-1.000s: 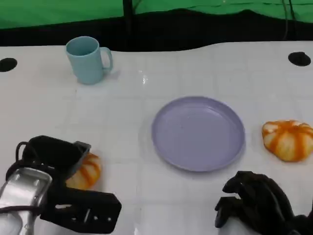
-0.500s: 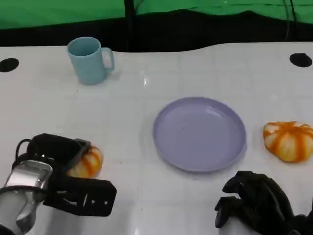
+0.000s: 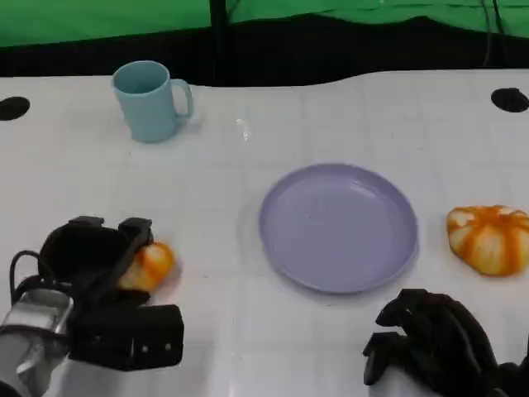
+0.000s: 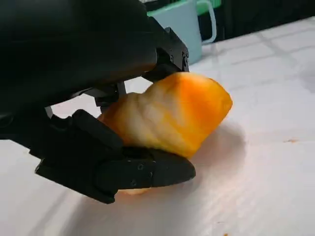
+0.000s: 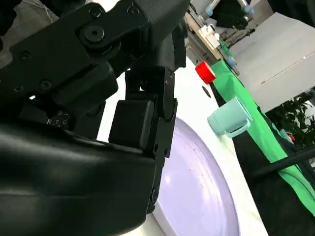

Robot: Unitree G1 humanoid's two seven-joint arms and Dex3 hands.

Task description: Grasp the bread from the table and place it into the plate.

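An orange-and-white bread roll (image 3: 150, 264) lies on the white table at the lower left, and my left hand (image 3: 92, 277) grips it from its left side. In the left wrist view the bread (image 4: 172, 115) sits pinched between the black fingers (image 4: 98, 54) over it and the thumb (image 4: 133, 169) under it, low over the table. The lilac plate (image 3: 339, 227) stands in the middle with nothing on it. A second bread roll (image 3: 489, 238) lies right of the plate. My right hand (image 3: 430, 341) rests at the lower right, fingers curled in on nothing.
A light blue mug (image 3: 149, 101) stands at the back left, also seen as a mug (image 4: 184, 24) behind the bread. The right wrist view shows the plate (image 5: 197, 187), the mug (image 5: 229, 118) and a small red object (image 5: 205, 72) beyond. Black edge and green cloth bound the far side.
My left hand has reached further over the bread and closed around it; the roll now sits slightly farther from me. The right hand has not moved.
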